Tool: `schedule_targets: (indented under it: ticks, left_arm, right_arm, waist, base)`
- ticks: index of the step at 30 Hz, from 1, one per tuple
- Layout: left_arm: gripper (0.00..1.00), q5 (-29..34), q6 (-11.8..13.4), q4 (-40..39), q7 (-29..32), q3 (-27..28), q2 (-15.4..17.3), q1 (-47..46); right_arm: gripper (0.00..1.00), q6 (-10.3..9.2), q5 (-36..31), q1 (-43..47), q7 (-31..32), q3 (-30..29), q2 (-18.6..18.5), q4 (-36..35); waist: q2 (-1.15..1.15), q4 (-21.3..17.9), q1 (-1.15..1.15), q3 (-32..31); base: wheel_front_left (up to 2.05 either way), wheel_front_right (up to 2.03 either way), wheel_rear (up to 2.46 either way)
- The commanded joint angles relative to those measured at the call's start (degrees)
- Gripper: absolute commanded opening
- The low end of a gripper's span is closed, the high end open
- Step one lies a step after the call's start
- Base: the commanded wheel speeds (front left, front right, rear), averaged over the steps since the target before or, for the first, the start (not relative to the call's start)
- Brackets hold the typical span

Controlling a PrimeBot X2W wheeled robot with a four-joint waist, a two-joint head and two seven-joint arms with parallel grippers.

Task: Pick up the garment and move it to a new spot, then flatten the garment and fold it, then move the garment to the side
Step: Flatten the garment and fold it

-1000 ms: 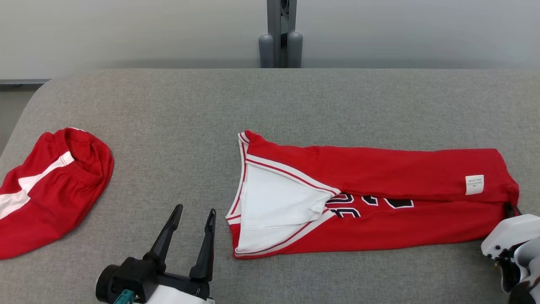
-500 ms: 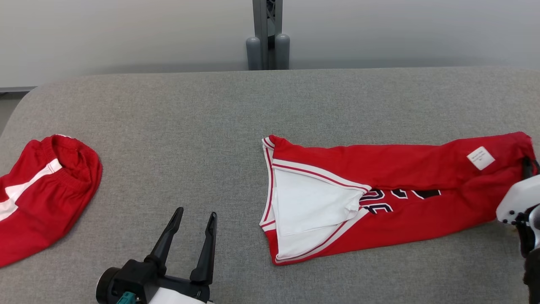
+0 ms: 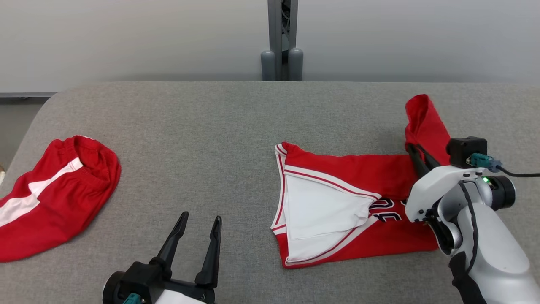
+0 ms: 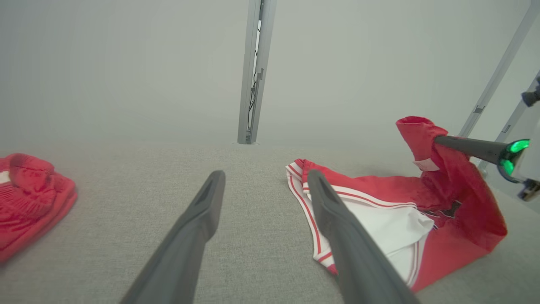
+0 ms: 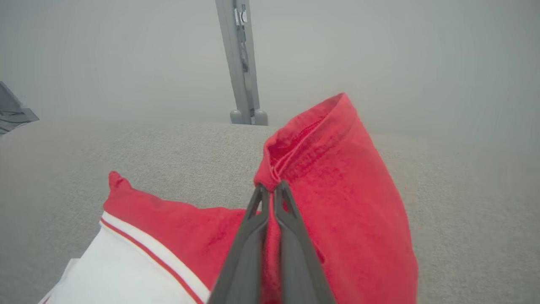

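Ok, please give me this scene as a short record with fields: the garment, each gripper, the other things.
garment: red jersey, lying on the grey table, its right end lifted
right gripper: fingers shut on the jersey's raised end
left gripper: open, holding nothing, apart from the jersey
other cloth: red shorts near the table's left edge
stage: folding not yet finished

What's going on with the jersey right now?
The right gripper is shut on one end of the red jersey, holding that end up off the grey table; the rest lies flat. The left gripper is open, holding nothing, over the table beside the jersey. A second red garment lies at the table's left side.
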Motion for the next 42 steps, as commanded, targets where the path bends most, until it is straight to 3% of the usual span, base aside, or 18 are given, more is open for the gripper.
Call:
schedule_targets:
  ticks: [1, 9, 15, 21, 35, 38, 39, 40, 41, 42]
  left_arm:
    - [1.0, -0.1, 0.0, 0.3, -0.2, -0.1, 0.2, 0.0]
    - [1.0, -0.6, 0.2, 0.8, -0.2, -0.4, 0.0, -0.3]
    - [1.0, -0.9, 0.1, 1.5, -0.2, -0.7, -0.1, -0.4]
    - [1.0, -1.1, 0.0, 1.7, -0.2, -0.8, -0.2, -0.7]
    - [1.0, -1.4, -0.2, 2.0, -0.2, -1.4, -0.4, -1.0]
    - [1.0, -1.5, -0.3, 2.1, -0.2, -1.5, -0.5, -0.9]
    - [1.0, -1.5, -0.3, 2.1, -0.2, -1.5, -0.5, -0.9]
    - [1.0, -1.4, -0.3, 2.1, -0.2, -1.6, -0.5, -0.9]
    - [1.0, -1.2, -0.4, 1.9, -0.2, -1.5, -0.5, -0.9]
    - [1.0, -1.0, -0.4, 1.8, -0.2, -1.5, -0.5, -1.0]
  right_arm:
    - [0.0, -0.02, 2.4, 2.5, 2.0, 2.0, -0.7, -4.2]
    - [0.0, -0.02, 8.1, 12.0, 12.4, 8.3, -2.0, -25.1]
    - [0.0, -0.02, 8.5, 16.7, 17.3, 10.1, -0.8, -31.8]
    - [0.0, -0.02, 6.3, 18.1, 18.9, 10.8, 0.2, -31.3]
    - [0.0, -0.02, 4.7, 14.9, 14.1, 9.9, 1.3, -19.5]
    - [0.13, -0.02, 7.3, 14.5, 13.9, 11.5, 1.3, -17.2]
    - [0.24, -0.02, 7.8, 14.2, 13.8, 12.1, 1.3, -16.6]
    - [0.44, -0.02, 8.5, 14.0, 13.6, 12.8, 1.3, -16.1]
    - [0.92, -0.02, 9.3, 13.9, 13.4, 13.5, 1.3, -15.8]
    - [1.0, -0.02, 10.8, 13.9, 13.0, 14.3, 1.3, -15.7]
  waist:
    - [0.0, 1.3, 0.0, -0.5]
    - [0.0, 5.7, 0.0, -1.0]
    - [0.0, 9.0, 0.0, -1.2]
    - [0.0, 11.5, 0.0, -1.3]
    - [0.0, 14.0, 0.0, -1.0]
    - [0.0, 14.3, 0.0, -1.0]
    - [0.0, 14.3, 0.0, -1.0]
    - [0.0, 14.2, 0.0, -1.0]
    - [0.0, 14.2, 0.0, -1.1]
    - [0.0, 14.2, 0.0, -1.1]
  base:
    - [0.0, 0.0, 0.0]
    - [0.0, 0.0, 0.0]
    - [0.0, 0.0, 0.0]
    - [0.0, 0.0, 0.0]
    - [0.0, 0.0, 0.0]
    - [0.0, 0.0, 0.0]
    - [0.0, 0.0, 0.0]
    - [0.0, 0.0, 0.0]
    - [0.0, 0.0, 0.0]
    - [0.0, 0.0, 0.0]
